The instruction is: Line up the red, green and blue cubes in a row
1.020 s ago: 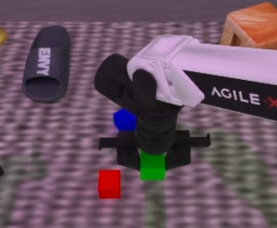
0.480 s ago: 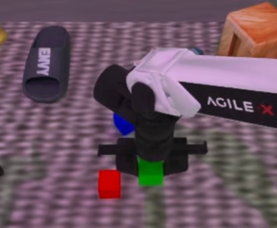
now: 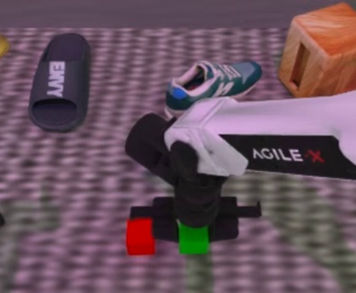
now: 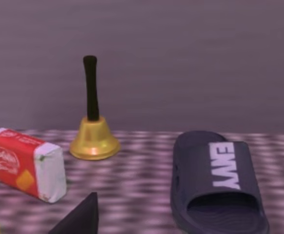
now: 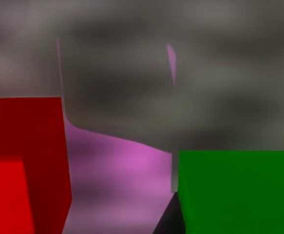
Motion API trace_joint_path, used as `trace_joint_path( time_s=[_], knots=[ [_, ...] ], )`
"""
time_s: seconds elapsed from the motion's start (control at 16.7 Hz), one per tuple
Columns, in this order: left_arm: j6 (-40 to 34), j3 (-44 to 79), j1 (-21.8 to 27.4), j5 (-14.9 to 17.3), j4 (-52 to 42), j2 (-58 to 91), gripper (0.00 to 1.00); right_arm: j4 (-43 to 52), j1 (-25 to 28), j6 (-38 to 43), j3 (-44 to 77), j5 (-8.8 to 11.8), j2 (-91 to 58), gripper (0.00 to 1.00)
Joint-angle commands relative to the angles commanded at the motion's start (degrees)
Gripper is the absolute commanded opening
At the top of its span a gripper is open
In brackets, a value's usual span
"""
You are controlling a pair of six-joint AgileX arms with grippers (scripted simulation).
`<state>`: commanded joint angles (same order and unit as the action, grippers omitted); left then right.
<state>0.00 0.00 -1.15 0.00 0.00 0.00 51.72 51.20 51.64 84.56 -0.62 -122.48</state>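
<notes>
**Green cube down next to red**

Our right gripper (image 3: 194,227) is low over the desk (image 3: 300,244), clamped on the green cube (image 3: 193,238), which sits just right of the red cube (image 3: 140,236) with a small gap. Blue cube is hidden from us. Left arm is parked at the desk's left edge, near the bell (image 4: 93,141) and slide sandal (image 4: 215,180).

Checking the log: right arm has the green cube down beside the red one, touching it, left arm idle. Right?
Not touching. The top view shows a gap between the green cube and the red cube, and the right wrist view shows bare table between them. The right gripper is over the green one; the left arm sits idle at the left edge.
</notes>
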Motion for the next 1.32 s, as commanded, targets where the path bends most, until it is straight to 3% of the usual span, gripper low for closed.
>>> trace_joint_path(
  time_s=[0.06, 0.84, 1.32],
  knots=[
    [0.0, 0.0, 0.0, 0.0, 0.0, 0.0, 1.00, 0.0, 0.0, 0.0, 0.0, 0.0, 0.0, 0.00],
    [0.0, 0.0, 0.0, 0.0, 0.0, 0.0, 1.00, 0.0, 0.0, 0.0, 0.0, 0.0, 0.0, 0.98],
    [0.0, 0.0, 0.0, 0.0, 0.0, 0.0, 1.00, 0.0, 0.0, 0.0, 0.0, 0.0, 0.0, 1.00]
  ],
)
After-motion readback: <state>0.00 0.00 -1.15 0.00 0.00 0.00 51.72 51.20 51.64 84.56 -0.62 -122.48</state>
